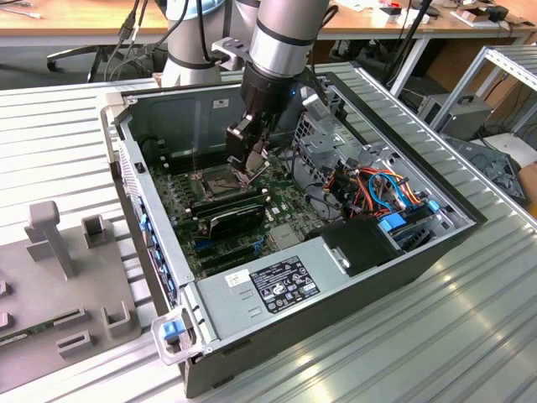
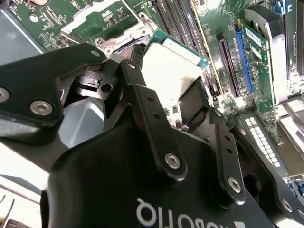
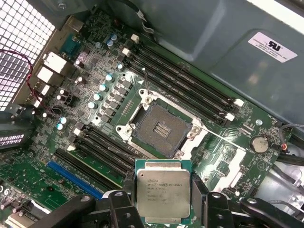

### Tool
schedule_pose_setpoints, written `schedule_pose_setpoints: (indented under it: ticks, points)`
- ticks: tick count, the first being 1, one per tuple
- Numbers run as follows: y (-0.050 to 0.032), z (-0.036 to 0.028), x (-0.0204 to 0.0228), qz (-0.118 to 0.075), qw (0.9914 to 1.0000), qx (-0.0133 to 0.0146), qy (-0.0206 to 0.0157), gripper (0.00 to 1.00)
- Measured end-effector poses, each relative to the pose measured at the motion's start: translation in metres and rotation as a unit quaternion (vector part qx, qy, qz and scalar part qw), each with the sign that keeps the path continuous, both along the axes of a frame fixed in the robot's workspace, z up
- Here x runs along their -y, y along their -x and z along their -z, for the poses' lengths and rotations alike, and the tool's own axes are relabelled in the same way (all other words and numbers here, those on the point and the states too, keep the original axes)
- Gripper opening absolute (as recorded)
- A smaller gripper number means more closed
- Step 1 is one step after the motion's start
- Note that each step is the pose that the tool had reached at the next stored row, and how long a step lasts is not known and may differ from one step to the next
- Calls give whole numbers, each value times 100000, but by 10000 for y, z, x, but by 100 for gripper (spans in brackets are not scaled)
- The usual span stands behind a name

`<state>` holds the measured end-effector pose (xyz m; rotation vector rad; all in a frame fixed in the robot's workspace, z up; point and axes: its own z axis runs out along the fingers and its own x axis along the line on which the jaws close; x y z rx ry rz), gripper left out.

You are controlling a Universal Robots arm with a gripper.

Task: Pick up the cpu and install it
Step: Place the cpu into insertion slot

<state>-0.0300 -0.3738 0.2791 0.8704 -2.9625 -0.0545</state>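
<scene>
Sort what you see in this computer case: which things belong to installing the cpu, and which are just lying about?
Belong: cpu, gripped by the claw; empty socket; motherboard.
Lying about: memory slots; coin battery; power supply; coloured cables.

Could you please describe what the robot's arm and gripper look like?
The arm is a silver-grey cylinder with a black band and a black cable beside it. The gripper is black, with hinged finger linkages, silver screw heads and white lettering on its body.
</scene>
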Motion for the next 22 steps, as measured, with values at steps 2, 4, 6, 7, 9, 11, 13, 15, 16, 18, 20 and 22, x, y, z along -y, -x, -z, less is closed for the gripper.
schedule_pose_setpoints:
  ticks: [2, 4, 6, 7, 9, 11, 13, 15, 16, 18, 20, 22]
  points:
    - [0, 0, 0, -391, 99999, 0, -4, 55]
    - [0, 0, 0, -794, 99997, 1, -3, 55]
    - [0, 0, 0, -1264, 99992, -2, 1, 55]
    - [0, 0, 0, -1450, 99989, 0, 1, 55]
    - [0, 0, 0, -1854, 99983, 0, -3, 55]
    - [0, 0, 0, -2272, 99974, -1, 1, 55]
    - [0, 0, 0, -2663, 99965, 3, -3, 55]
    - [0, 0, 0, -3193, 99949, -2, -2, 55]
    - [0, 0, 0, -3552, 99937, 1, -1, 55]
    - [0, 0, 0, -3931, 99923, 0, -3, 55]
    - [0, 0, 0, -4315, 99907, 0, 0, 55]
    - [0, 0, 0, -4686, 99890, -1, -2, 55]
